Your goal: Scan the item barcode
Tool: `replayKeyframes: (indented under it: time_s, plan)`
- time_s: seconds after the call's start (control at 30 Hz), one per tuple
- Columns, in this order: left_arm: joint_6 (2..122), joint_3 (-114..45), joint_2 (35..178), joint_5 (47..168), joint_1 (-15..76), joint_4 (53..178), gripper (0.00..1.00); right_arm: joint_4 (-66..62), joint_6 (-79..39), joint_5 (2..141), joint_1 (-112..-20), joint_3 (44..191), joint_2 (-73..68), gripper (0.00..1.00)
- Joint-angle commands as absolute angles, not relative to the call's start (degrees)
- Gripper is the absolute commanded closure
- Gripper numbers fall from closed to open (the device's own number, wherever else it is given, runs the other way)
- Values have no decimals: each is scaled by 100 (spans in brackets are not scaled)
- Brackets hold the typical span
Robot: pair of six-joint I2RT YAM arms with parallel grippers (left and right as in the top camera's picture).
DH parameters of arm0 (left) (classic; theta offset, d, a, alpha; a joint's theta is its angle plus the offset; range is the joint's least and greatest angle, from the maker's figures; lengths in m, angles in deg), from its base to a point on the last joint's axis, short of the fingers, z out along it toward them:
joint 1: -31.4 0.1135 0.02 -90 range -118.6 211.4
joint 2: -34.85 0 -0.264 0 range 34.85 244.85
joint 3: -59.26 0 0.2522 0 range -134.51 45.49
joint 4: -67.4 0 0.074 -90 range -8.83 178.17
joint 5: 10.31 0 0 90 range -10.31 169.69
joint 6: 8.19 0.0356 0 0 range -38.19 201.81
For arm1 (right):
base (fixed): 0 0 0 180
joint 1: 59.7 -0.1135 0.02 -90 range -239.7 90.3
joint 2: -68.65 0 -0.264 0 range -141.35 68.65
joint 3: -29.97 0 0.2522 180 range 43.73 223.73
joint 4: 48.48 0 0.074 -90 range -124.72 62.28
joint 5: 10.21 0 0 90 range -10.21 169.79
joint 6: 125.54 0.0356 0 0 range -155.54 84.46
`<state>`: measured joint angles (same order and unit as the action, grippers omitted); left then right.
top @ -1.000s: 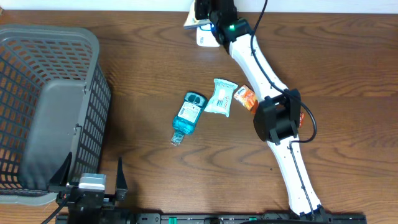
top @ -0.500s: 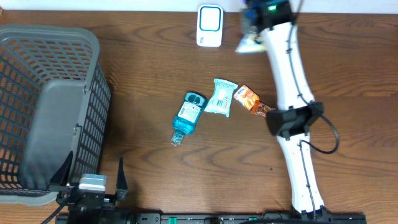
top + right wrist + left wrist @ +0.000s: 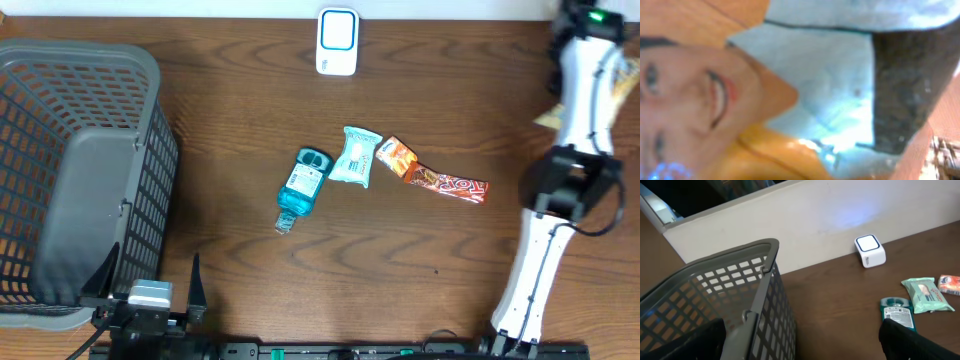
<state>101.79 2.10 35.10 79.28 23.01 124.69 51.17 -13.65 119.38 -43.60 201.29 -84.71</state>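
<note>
Right jaws: closed on the printed-face packet [image 3: 740, 100], at the far right, well apart from the scanner [image 3: 337, 40]; it is being carried away from there and lowered.
Left jaws: wide, empty, parked beside the basket [image 3: 60, 150], clear of the work.

Basket [image 3: 90, 170] blocks the left; bottle [image 3: 303, 185], wipes pack [image 3: 355, 157] and candy bar [image 3: 442, 181] crowd the centre, bare tabletop [image 3: 230, 290] around.

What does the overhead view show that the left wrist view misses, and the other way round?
Only overhead: the right arm and the red candy bar. Only left wrist: the upper part of the pale wall behind the table. Both: basket, scanner, blue bottle, wipes packet, orange snack.
</note>
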Motion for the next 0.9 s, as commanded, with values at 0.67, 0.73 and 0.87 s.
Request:
replayKeyframes:
  time_s: [0.67, 0.73, 0.87]
  plan:
    - [10280, 216, 3502, 7854, 2280, 12463, 2, 4328, -2080, 8983, -1978, 18850, -7490, 1]
    - [10278, 216, 3502, 7854, 2280, 12465, 2, 4328, -1925, 8920, -2207, 18850, -7002, 1]
    - [10278, 216, 3502, 7854, 2280, 12463, 2, 4407, -1553, 8516, -2562, 18850, -6279, 1]
